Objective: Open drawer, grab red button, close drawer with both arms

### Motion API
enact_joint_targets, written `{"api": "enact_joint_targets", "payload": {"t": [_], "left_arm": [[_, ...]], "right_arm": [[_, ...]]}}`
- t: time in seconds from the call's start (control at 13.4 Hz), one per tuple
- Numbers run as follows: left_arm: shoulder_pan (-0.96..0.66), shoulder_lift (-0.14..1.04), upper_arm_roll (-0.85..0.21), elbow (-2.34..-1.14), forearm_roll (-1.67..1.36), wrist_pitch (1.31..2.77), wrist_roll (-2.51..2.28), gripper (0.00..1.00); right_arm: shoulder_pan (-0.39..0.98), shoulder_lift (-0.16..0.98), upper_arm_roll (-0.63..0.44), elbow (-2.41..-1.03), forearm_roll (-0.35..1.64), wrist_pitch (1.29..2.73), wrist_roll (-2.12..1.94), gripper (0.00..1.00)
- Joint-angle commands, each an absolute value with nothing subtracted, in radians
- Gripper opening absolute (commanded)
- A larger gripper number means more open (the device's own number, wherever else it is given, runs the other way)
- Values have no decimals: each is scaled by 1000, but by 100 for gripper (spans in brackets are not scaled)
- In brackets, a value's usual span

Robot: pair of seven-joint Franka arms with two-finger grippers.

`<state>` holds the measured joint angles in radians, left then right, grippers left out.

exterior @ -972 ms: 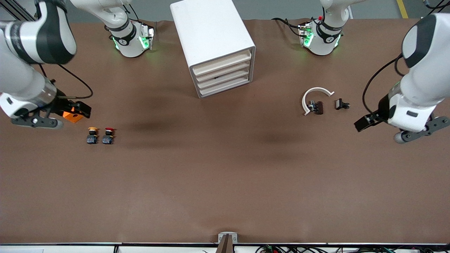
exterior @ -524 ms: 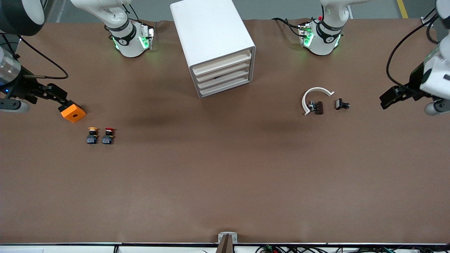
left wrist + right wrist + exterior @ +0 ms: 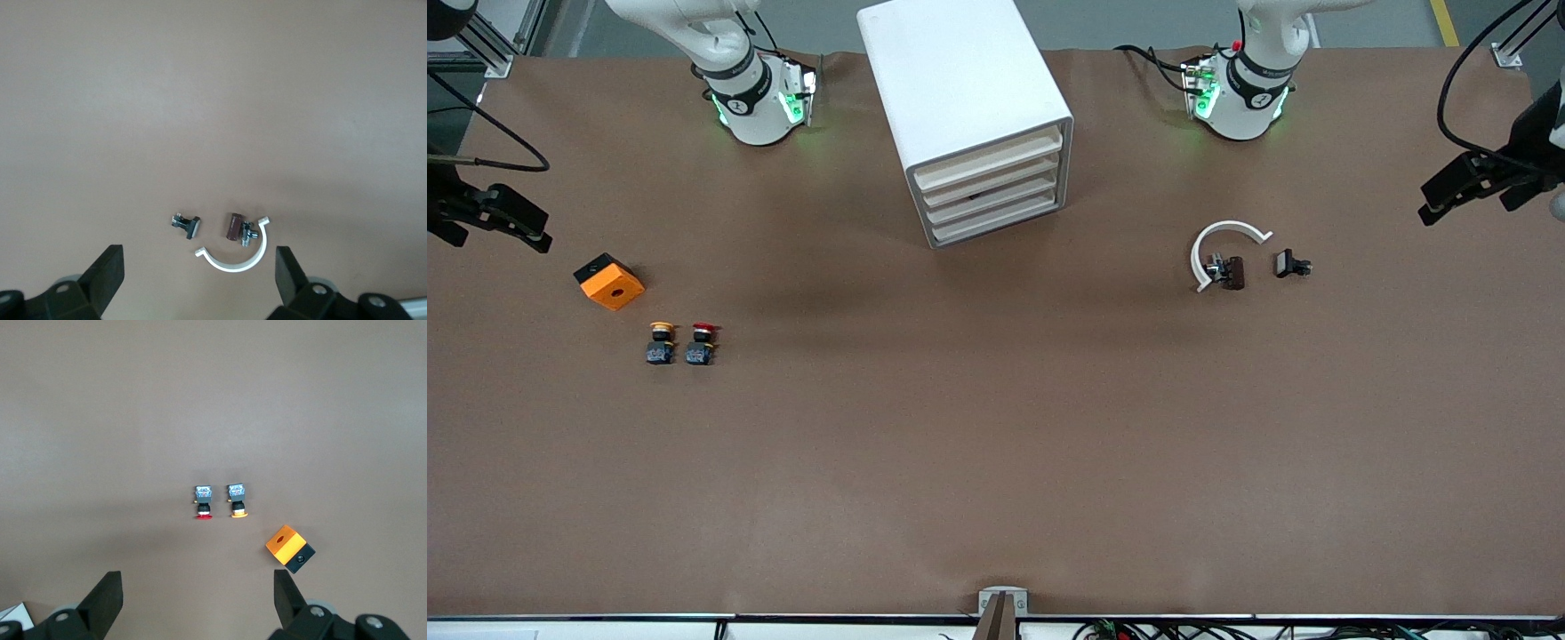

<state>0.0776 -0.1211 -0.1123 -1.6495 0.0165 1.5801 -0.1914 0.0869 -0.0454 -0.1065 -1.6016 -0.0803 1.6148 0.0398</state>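
Observation:
The red-capped button stands on the brown table toward the right arm's end, beside a yellow-capped button. Both show in the right wrist view: the red button and the yellow one. The white drawer cabinet stands between the arm bases, with all its drawers shut. My right gripper is open and empty, high over the table's edge at its own end; it also shows in the right wrist view. My left gripper is open and empty, high over its own end of the table; it also shows in the left wrist view.
An orange cube with a hole lies a little farther from the front camera than the buttons, and shows in the right wrist view. Toward the left arm's end lie a white C-shaped clip, a brown cylinder part and a small black clip.
Both arms have pulled up and outward toward their own table ends. The right gripper has moved away from the orange cube. Nothing on the table has moved.

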Motion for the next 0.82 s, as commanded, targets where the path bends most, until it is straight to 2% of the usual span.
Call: {"api": "enact_joint_targets", "payload": {"t": [0.0, 0.45, 0.75], "left_arm": [[72, -170, -120, -1697, -12, 1568, -179, 100], [69, -172, -140, -1713, -18, 1569, -176, 100], [74, -155, -137, -1687, -18, 1549, -172, 100]], "right_arm": [[74, -28, -100, -1557, -60, 1594, -18, 100], [8, -28, -101, -1546, -9, 1557, -84, 100], [15, -17, -94, -1520, -9, 1555, -84, 100]]}}
